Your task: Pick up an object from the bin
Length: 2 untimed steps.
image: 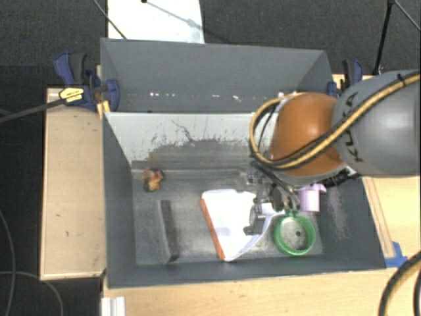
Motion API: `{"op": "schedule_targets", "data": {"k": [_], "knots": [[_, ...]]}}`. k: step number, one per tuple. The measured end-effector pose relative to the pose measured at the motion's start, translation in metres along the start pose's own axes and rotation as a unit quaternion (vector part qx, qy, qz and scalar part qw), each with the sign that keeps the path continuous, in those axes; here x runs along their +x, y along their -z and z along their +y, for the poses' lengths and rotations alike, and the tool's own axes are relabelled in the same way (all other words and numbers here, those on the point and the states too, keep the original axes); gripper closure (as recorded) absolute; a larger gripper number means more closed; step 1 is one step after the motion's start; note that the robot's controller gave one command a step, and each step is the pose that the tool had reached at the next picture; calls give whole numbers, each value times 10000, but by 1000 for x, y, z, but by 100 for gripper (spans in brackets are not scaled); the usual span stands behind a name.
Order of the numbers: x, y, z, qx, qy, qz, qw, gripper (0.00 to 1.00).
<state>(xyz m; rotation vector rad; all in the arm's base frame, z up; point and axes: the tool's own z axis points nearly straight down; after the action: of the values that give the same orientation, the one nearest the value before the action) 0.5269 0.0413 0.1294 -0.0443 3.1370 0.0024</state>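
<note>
The gripper point(258, 218) is being seen just left of the green ring point(294, 235), over the white orange-edged pad point(225, 221); its opening cannot be told. The pad is being judged light and floppy, best pinched edgewise.

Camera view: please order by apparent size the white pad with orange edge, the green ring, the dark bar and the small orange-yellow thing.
1. white pad with orange edge
2-3. green ring and dark bar: unsure, as the bar is longer but the ring is wider
4. small orange-yellow thing
</note>
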Motion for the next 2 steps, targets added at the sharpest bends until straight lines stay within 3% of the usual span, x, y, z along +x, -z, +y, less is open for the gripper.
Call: {"op": "schedule_targets", "data": {"k": [1, 2], "knots": [[-9, -11, -30, 21, 78, 8, 10000, 0], [3, -51, -15, -2, 189, -91, 9998, 100]]}}
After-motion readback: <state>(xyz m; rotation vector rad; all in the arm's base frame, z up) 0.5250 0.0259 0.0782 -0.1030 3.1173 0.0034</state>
